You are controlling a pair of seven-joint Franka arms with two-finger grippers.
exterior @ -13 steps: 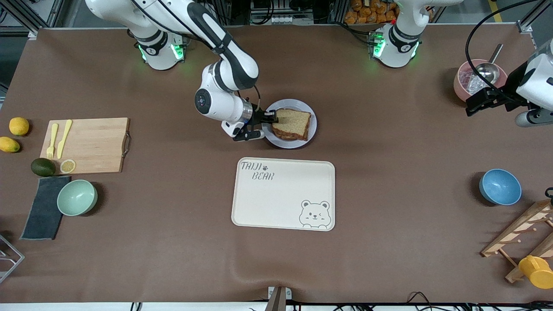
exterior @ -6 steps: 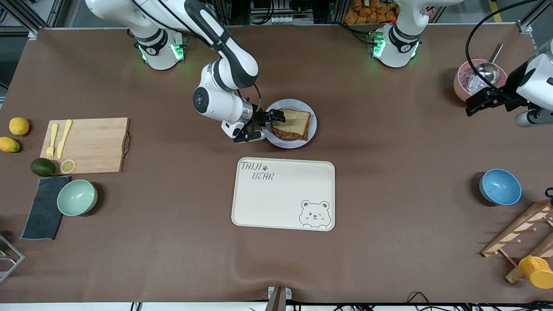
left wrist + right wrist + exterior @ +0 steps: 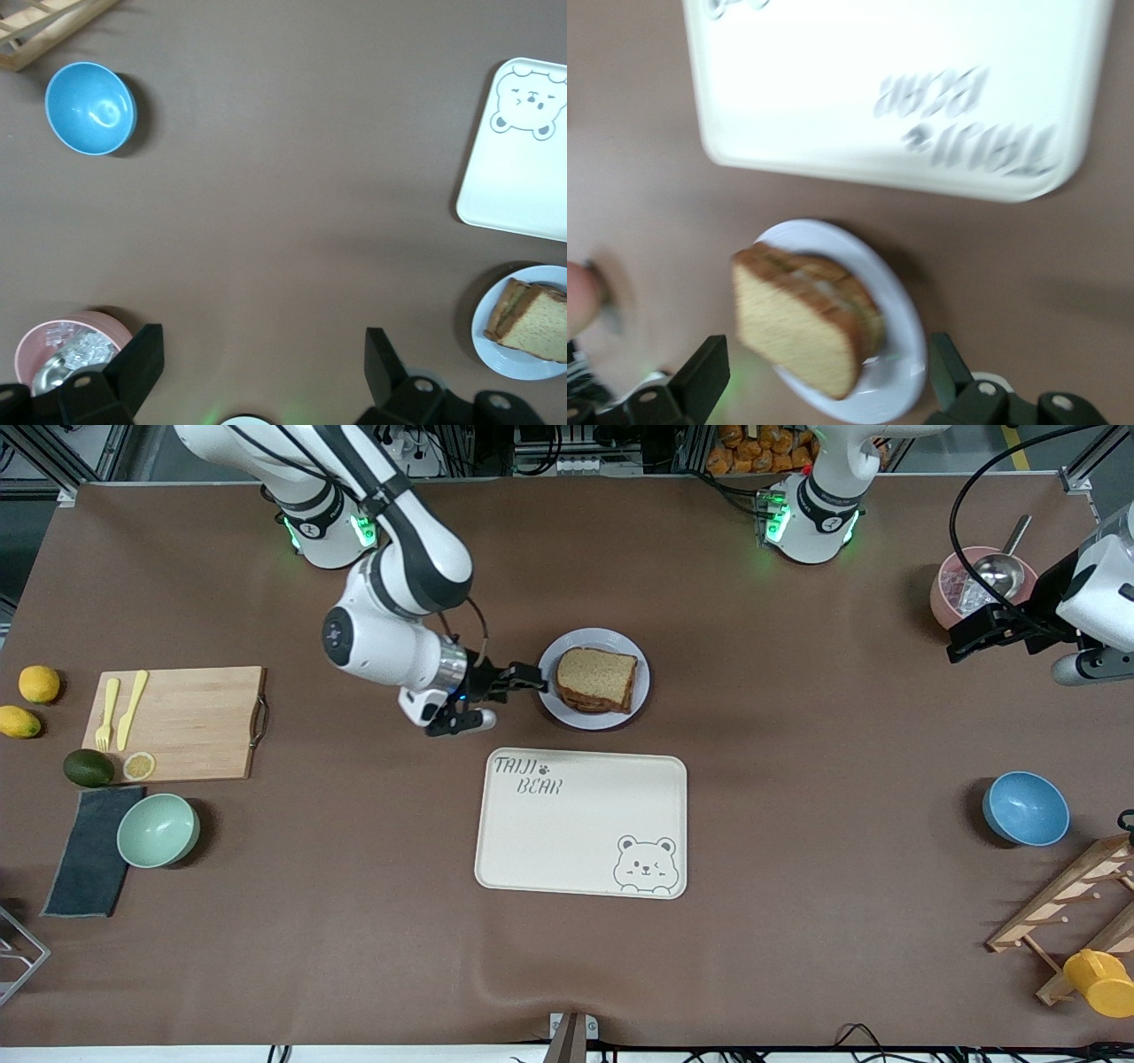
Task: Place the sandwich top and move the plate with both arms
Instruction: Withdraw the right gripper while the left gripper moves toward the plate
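On the plate [image 3: 594,678], just above the bear tray [image 3: 581,822], the sandwich top [image 3: 596,676] sits on the stack. Right claw [image 3: 523,682] hangs beside the plate rim, fingers spread wide, gripping nothing. Left claw [image 3: 961,642] waits wide open and empty by the pink bowl [image 3: 982,589] at its end of the bench [image 3: 797,735].

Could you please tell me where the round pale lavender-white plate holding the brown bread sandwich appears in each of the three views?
Front view: the round pale lavender-white plate lies mid-table, farther from the camera than the cream rectangular bear-printed tray.
Left wrist view: the plate sits at the lower right edge, under the tray.
Right wrist view: the plate is at lower centre, below the tray.
Shared landmark: the bear-printed tray.
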